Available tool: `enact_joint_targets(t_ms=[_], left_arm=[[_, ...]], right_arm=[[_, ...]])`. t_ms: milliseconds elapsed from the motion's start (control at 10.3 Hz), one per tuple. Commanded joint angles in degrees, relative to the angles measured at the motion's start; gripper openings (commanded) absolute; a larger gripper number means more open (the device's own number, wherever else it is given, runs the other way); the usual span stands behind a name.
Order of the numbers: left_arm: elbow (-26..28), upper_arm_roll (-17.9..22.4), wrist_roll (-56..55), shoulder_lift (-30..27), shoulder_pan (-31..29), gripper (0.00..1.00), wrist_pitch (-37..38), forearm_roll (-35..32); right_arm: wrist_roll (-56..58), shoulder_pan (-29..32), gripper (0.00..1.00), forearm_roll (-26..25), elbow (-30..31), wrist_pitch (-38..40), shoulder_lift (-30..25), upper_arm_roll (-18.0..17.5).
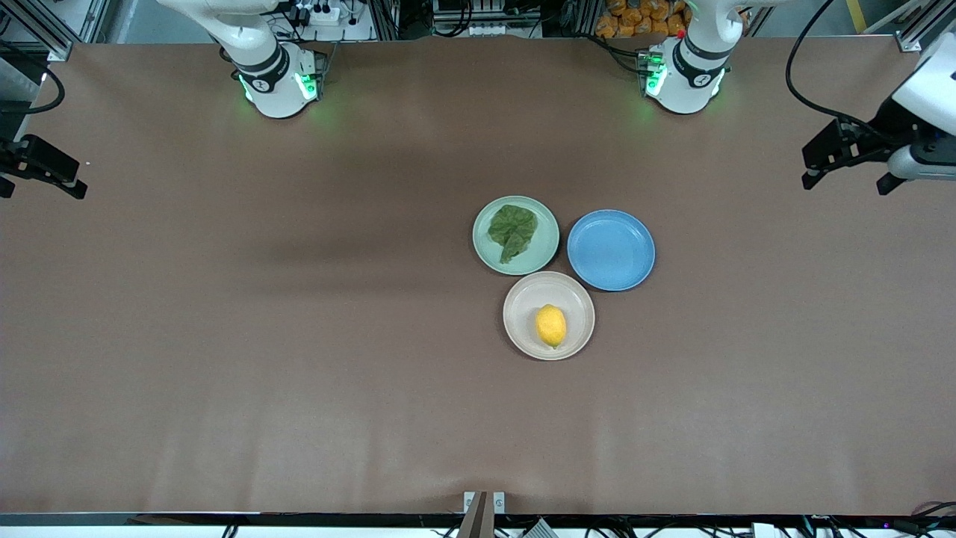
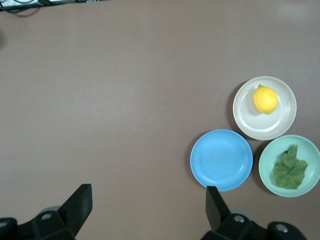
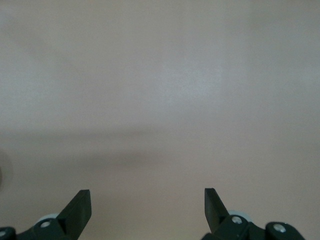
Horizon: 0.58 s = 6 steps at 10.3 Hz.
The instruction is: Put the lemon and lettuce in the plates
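Step in hand: we judge the task done, since both items sit in plates and nothing calls for another grasp.
Lemon: the lemon (image 1: 551,326) lies in the cream plate (image 1: 523,336), the plate nearest the front camera.
Lettuce: the lettuce (image 1: 513,231) lies flat in the mint plate (image 1: 544,254), touching nothing else.
Blue plate: the blue plate (image 1: 611,249) sits bare beside them, toward the left arm's end.
Left end effector: we see the left end effector (image 1: 848,173) wide open, holding nothing, waiting over the tabletop (image 1: 224,336) at its own end.
Right end effector: the right end effector (image 3: 147,205) is likewise spread wide and empty over bare tabletop.
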<state>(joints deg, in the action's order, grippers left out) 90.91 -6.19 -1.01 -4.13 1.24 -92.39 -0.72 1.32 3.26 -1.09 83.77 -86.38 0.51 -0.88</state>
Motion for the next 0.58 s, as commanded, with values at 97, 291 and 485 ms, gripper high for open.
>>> enact_joint_targets(t_ms=[97, 291, 485], left_arm=[[-1.88, -0.22, 0.83, 0.79, -0.45, 1.0, 2.91, -1.04], [-1.88, -0.22, 0.57, 0.62, -0.45, 1.0, 4.32, -0.77], [-1.88, -0.31, 0.39, 0.62, -0.37, 1.0, 4.32, -0.6]], right_arm=[[0.53, 0.52, 1.0, -0.31, 1.13, -0.11, -0.95, -0.87], [0.44, 0.69, 1.0, -0.31, 0.96, -0.19, -1.03, -2.35], [0.53, 0.96, 1.0, -0.31, 0.78, -0.2, -1.03, -3.33]])
